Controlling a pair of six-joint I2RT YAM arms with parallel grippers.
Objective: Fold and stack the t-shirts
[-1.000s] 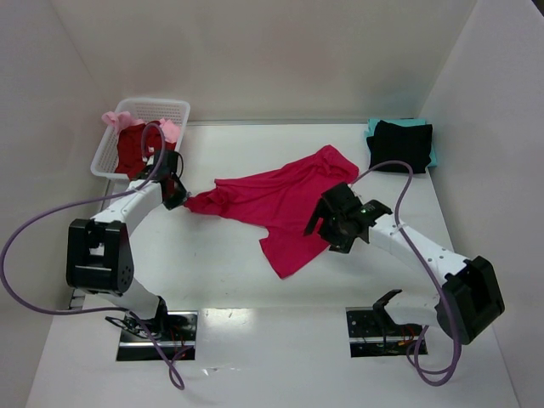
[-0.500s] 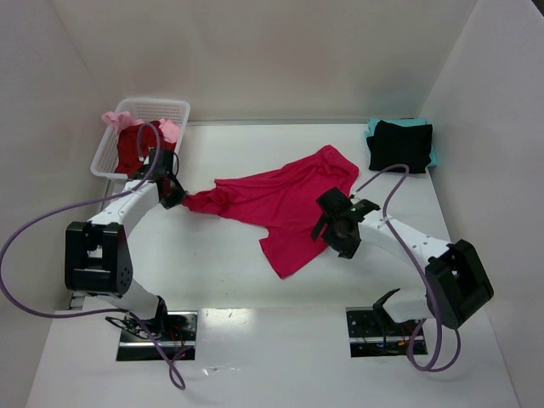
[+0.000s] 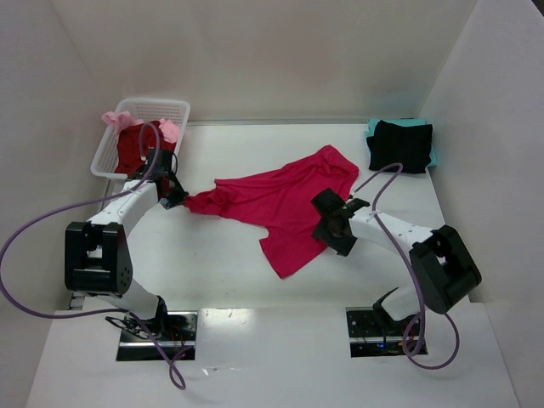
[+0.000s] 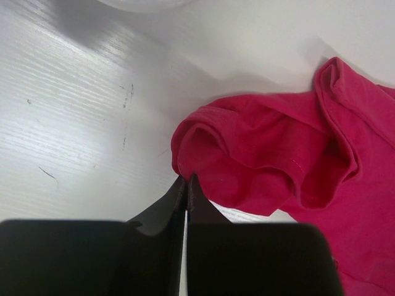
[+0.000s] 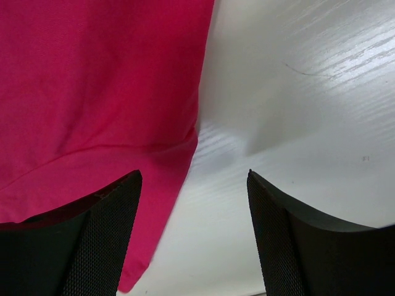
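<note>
Two grippers meet one garment on your smooth white table (image 3: pixel 221 272). Nearest you, your right gripper (image 5: pixel 194 179) stands with its black, mesh-textured fingers (image 5: pixel 105 234) apart. They straddle the right edge of the soft bright crimson-pink t-shirt (image 3: pixel 280 200), one over cloth and the other over bare tabletop; you cannot tell whether they touch down. That shirt lies spread and rumpled across the table's middle. Your left gripper (image 4: pixel 186 185) has its pointed fingers pressed together on the bunched sleeve at the shirt's left tip. Farther back on the left, a white plastic lattice basket (image 3: pixel 170 106) holds a dark red tee (image 3: pixel 132 151) and a pale pink tee (image 3: pixel 115 119), both partly hidden by its wall. Far right, a folded black tee (image 3: pixel 399 146) covers most of a teal tee (image 3: pixel 372 127).
</note>
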